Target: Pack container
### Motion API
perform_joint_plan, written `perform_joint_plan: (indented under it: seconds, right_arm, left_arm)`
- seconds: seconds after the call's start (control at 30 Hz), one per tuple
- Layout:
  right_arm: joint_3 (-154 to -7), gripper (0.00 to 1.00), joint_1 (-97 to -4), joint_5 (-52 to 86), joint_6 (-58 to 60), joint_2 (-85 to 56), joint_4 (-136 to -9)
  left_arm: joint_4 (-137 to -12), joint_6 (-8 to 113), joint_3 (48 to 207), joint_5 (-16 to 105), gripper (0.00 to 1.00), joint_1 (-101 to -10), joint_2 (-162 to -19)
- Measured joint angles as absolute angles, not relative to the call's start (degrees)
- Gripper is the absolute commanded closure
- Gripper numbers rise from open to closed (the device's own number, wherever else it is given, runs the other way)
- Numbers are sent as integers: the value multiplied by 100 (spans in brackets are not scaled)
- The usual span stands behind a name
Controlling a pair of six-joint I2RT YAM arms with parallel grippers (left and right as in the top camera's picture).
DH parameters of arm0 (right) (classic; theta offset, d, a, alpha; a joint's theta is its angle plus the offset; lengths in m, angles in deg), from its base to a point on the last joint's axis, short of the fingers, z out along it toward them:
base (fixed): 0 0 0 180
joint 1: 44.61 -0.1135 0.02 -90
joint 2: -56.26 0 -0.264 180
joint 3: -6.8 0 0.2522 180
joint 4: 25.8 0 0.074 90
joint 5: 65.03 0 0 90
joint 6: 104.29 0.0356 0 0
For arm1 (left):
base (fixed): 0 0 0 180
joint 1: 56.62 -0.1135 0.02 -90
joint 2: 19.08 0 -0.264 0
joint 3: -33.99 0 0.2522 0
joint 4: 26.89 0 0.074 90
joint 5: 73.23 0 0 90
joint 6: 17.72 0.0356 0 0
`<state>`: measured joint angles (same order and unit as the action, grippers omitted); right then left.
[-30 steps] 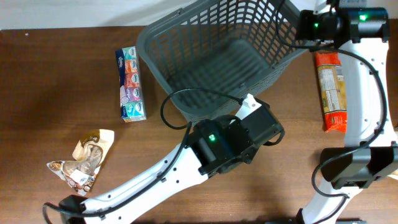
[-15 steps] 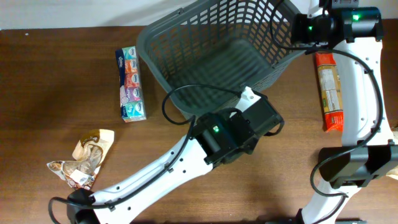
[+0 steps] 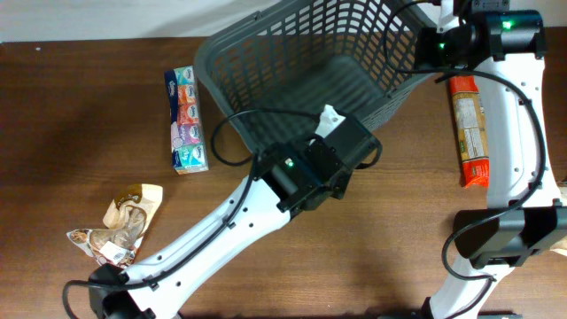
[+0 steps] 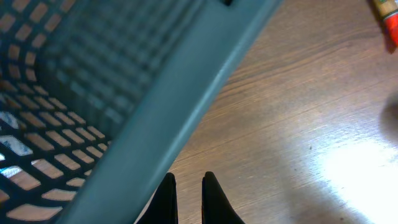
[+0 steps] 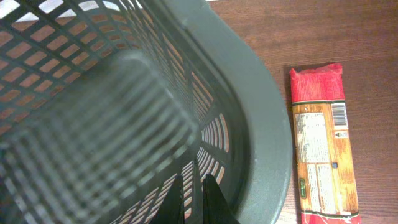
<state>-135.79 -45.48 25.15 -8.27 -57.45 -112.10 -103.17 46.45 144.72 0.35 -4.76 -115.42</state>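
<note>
The container, a large dark grey lattice basket (image 3: pixel 209 64), stands tilted at the back middle of the table with nothing inside it. My left gripper (image 3: pixel 330 115) is at the basket's near rim. In the left wrist view its jaws (image 4: pixel 189 174) are shut and hold nothing, just outside the thick rim (image 4: pixel 180 81), over bare wood. My right gripper (image 3: pixel 427 44) is at the basket's right side. In the right wrist view its jaws (image 5: pixel 194 177) are shut, empty, and hang inside the slotted wall below the rim (image 5: pixel 261 124).
A long red-orange packet (image 3: pixel 469 133) lies right of the basket, also seen as the packet (image 5: pixel 323 168) beside the rim. A tissue multipack (image 3: pixel 188 120) lies left of the basket. A crumpled brown snack packet (image 3: pixel 120 229) lies at the front left.
My left arm has swung up and to the left, bringing its gripper against the basket's near rim. The right gripper has barely shifted at the right rim.
</note>
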Motion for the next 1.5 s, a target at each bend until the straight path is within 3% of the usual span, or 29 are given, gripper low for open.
perform_joint_plan:
  seconds: [1.5]
  right_arm:
    - [-13579,96,-5542,3037,-980,-5745,-12189]
  left_arm:
    - [-10901,4643,14472,-435,98,-2227,-11542]
